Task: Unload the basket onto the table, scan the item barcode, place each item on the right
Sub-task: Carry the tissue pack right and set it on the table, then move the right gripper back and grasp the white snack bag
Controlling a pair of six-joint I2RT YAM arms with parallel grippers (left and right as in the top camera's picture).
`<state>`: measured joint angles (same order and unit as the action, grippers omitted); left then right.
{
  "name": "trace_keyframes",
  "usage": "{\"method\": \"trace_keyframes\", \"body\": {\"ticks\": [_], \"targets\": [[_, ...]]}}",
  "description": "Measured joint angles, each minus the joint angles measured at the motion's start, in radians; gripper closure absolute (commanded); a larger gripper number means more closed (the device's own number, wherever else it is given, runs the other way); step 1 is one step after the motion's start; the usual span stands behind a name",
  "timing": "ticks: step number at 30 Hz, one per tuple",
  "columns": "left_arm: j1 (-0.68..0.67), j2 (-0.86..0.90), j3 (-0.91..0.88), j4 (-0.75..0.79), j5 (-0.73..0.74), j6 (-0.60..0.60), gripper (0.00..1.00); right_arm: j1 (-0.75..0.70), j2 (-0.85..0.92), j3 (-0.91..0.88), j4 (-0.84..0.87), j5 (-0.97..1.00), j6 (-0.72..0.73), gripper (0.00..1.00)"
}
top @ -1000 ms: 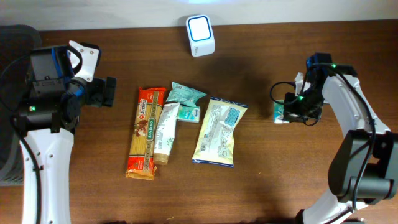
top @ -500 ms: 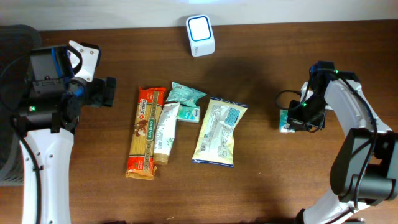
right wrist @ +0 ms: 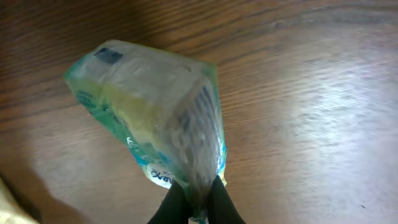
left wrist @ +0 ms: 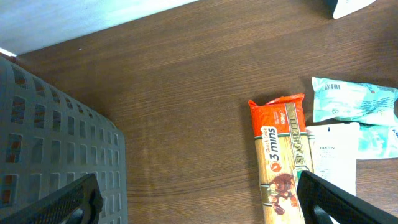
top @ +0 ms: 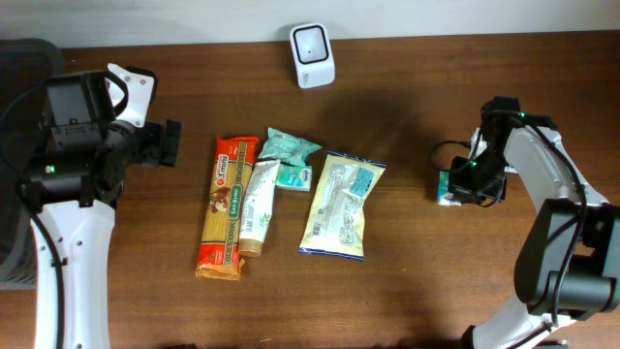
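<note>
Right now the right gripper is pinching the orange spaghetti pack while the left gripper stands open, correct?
No. The right gripper pinches the small teal packet, as the right wrist view shows; the spaghetti pack lies untouched. The left gripper does stand open.

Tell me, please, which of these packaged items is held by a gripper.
The small green-and-blue packet at the far right: the right gripper is shut on its edge. The spaghetti pack, white tube, teal pouches and pale bag lie ungripped mid-table.
</note>
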<state>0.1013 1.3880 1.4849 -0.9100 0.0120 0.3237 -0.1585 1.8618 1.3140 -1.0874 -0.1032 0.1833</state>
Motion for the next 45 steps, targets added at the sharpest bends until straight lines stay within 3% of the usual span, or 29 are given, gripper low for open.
{"method": "trace_keyframes", "body": {"ticks": [12, 26, 27, 28, 29, 34, 37, 38, 40, 45], "targets": [[0.0, 0.0, 0.0, 0.0, 0.0, 0.0, 0.01, -0.014, 0.0, -0.003, -0.003, 0.088, 0.057, 0.96], [0.0, 0.0, 0.0, 0.0, 0.0, 0.0, 0.01, -0.189, 0.0, -0.003, 0.1, 0.084, 0.142, 0.96], [0.0, 0.0, 0.0, 0.0, 0.0, 0.0, 0.01, -0.198, 0.0, -0.003, 0.108, 0.084, 0.15, 0.77], [0.0, 0.0, 0.0, 0.0, 0.0, 0.0, 0.01, -0.203, 0.0, -0.003, 0.117, 0.084, 0.153, 0.51], [0.0, 0.0, 0.0, 0.0, 0.0, 0.0, 0.01, -0.208, 0.0, -0.003, 0.125, 0.085, 0.156, 0.44], [0.0, 0.0, 0.0, 0.0, 0.0, 0.0, 0.01, -0.239, 0.002, 0.032, 0.028, 0.089, 0.158, 0.4], [0.0, 0.0, 0.0, -0.005, 0.0, 0.0, 0.01, -0.24, 0.005, 0.214, -0.122, 0.068, 0.14, 0.39], [0.0, 0.0, 0.0, -0.003, 0.0, 0.0, 0.01, -0.235, 0.002, 0.253, -0.147, 0.048, 0.122, 0.32], [0.0, 0.0, 0.0, -0.005, 0.0, 0.0, 0.01, -0.177, 0.0, 0.309, -0.183, -0.065, 0.055, 0.23], [0.0, 0.0, 0.0, -0.004, 0.0, 0.0, 0.01, 0.023, 0.0, 0.206, -0.109, -0.232, 0.018, 0.21]]}}
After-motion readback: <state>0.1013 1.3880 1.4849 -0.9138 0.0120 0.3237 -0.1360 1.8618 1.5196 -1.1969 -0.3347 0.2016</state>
